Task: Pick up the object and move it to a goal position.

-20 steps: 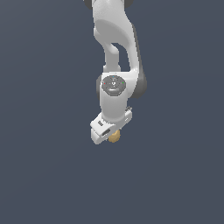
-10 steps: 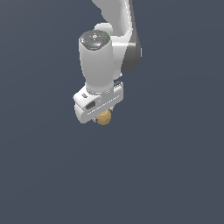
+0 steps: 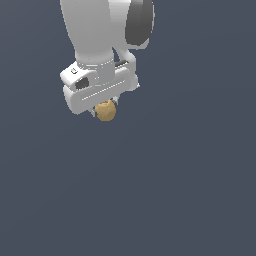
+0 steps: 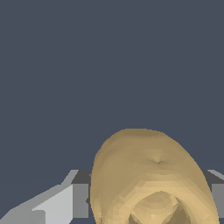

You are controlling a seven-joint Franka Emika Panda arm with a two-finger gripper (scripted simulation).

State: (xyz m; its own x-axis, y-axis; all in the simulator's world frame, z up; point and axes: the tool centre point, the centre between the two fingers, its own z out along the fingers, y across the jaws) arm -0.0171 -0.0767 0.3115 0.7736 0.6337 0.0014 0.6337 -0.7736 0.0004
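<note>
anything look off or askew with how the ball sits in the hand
Nothing stands out. The small tan-yellow lumpy ball hangs just under the white robot hand, gripped between its fingers, whole and undamaged. The wrist view shows its dimpled, hollowed surface up close, which looks like its normal shape. Only plain dark background surrounds it.

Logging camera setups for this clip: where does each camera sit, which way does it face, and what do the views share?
Exterior view: off the arm, position not on record, facing the white arm and gripper with the tan ball under it.
Wrist view: on the wrist, looking along the fingers at the ball close up.
Shared: the ball, the gripper, plain dark background.
</note>
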